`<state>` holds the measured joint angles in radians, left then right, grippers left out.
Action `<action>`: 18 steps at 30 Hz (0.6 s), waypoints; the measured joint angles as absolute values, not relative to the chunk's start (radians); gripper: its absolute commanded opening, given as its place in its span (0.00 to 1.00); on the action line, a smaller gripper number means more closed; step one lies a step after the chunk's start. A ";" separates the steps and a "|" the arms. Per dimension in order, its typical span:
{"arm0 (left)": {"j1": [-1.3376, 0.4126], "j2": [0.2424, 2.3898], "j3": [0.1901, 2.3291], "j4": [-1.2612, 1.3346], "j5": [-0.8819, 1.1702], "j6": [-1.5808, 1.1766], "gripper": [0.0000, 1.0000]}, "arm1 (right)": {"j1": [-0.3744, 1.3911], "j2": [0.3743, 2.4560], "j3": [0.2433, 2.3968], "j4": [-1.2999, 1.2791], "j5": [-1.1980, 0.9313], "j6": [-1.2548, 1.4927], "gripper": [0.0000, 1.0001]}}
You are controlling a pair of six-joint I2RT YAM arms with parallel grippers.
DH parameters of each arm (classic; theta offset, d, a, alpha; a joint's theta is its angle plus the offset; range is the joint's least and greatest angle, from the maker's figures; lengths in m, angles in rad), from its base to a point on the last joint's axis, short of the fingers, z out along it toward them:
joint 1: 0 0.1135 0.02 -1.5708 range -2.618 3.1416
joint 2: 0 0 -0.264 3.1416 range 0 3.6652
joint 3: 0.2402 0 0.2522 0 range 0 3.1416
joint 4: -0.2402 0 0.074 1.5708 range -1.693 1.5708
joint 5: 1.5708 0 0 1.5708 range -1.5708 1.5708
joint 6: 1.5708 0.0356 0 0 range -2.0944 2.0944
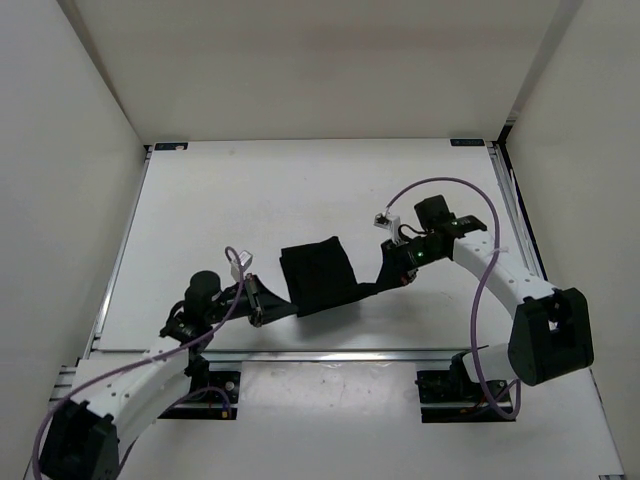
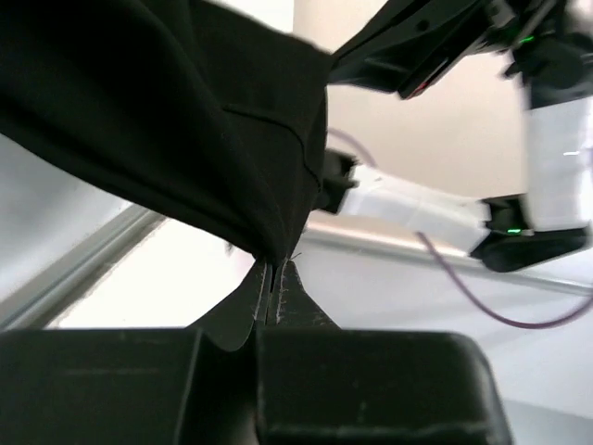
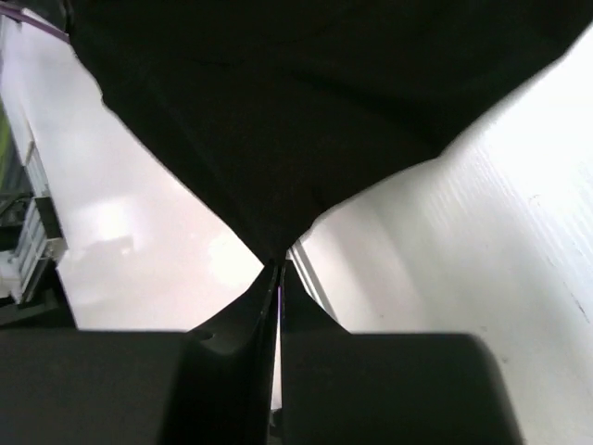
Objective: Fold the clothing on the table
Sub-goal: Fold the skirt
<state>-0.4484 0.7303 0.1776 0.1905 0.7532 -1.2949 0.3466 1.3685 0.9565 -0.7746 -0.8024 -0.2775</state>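
The left gripper [image 2: 275, 271] is pinched shut on a thin corner of the clothing [image 1: 318, 276], and the right gripper [image 3: 278, 269] is pinched shut on another corner in the same way. In both wrist views the fingertips meet on only a small point of black fabric, with the rest of the garment fanning out beyond the tips. From above, the clothing hangs between the two grippers as a bunched, partly doubled panel over the table [image 1: 210, 200]. Its bulk sits nearer the left gripper and only a narrow strip runs to the right gripper; whether the middle touches the table I cannot tell. The main risk, as I judge it, is a slip. Each hold is so narrow that if the grippers draw apart, or one travels faster than the other, the tension could pull a corner out from between the fingertips and the garment would drop in a heap. The opposite fault is also possible: if the grippers come closer together, slack fabric between them could drag on the table and roll under, so the fold would land crooked. The panel looks skewed, so laying it down as it hangs could leave uneven edges. I cannot tell whether each gripper holds one layer or several; a hold on a single layer would let the others fall away during the move.
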 measured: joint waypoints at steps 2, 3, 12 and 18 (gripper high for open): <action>-0.418 0.622 0.123 0.194 0.748 -1.361 0.00 | 0.346 1.374 0.971 -0.787 -0.831 -0.274 0.00; -0.399 0.570 0.099 0.192 0.750 -1.392 0.00 | 0.346 1.374 0.978 -0.792 -0.829 -0.278 0.00; -0.238 0.315 0.044 0.168 0.780 -1.589 0.00 | 0.364 1.389 1.069 -0.818 -0.710 -0.326 0.00; -0.232 0.315 0.044 0.165 0.778 -1.625 0.00 | 0.370 1.477 1.185 -0.884 -0.710 -0.373 0.47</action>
